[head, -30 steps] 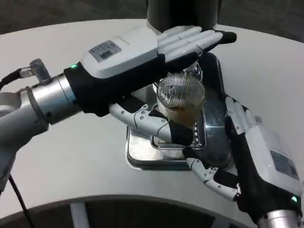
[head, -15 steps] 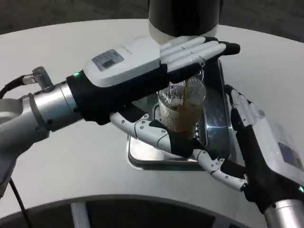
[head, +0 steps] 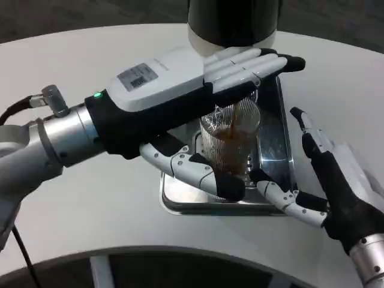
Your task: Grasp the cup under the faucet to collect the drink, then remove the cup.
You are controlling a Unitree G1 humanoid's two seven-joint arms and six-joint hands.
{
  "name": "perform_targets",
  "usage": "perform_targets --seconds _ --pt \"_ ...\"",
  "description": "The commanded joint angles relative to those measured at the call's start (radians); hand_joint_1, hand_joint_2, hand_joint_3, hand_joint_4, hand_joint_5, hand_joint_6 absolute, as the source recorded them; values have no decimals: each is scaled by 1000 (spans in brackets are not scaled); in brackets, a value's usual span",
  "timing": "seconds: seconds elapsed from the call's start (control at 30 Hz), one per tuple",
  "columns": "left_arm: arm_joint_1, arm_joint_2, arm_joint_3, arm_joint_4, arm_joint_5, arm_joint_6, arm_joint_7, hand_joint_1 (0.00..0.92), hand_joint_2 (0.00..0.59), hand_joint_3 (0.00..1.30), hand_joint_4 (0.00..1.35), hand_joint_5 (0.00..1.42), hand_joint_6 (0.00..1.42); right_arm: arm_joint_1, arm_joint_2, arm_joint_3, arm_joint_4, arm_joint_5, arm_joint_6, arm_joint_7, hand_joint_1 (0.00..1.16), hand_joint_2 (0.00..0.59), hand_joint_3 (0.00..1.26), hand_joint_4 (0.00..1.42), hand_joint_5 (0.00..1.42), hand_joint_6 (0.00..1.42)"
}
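A clear ribbed cup (head: 231,141) stands on the steel drip tray (head: 273,144) under the faucet of the dark dispenser (head: 234,21). A brown stream runs into it and it is about half full. My left hand (head: 180,84) is open by the cup: the thumb (head: 201,174) lies against its near side and the straight fingers (head: 258,63) reach over its rim toward the faucet. My right hand (head: 339,183) is open at the tray's right edge, palm toward the cup, its thumb (head: 288,198) apart from the cup's base.
The tray's front rim (head: 204,207) lies just below my left thumb. The white round table (head: 90,198) spreads to the left and right, and its curved front edge runs close beneath my right wrist.
The brown stream started and the drink has risen in the cup. My right hand moved to the right, its thumb now nearer the tray's front corner. The left hand shifted slightly.
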Motion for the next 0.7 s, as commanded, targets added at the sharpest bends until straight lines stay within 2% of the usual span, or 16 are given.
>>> perform_targets --seconds 0.03,0.23,0.7 --pt "28 10 -29 -18 20 -1 -35 0 70 0 0 20 8 -26 -30 -12 47 62 -26 8 529 259 0 0 0 0" --pt "32 9 -31 -25 19 7 -36 0 70 0 0 20 8 -66 -39 -14 107 120 -48 -17 538 256 0 0 0 0" --pt "49 18 -27 -51 17 23 -37 0 70 0 0 20 8 -172 0 42 229 133 -95 -112 597 235 0 0 0 1"
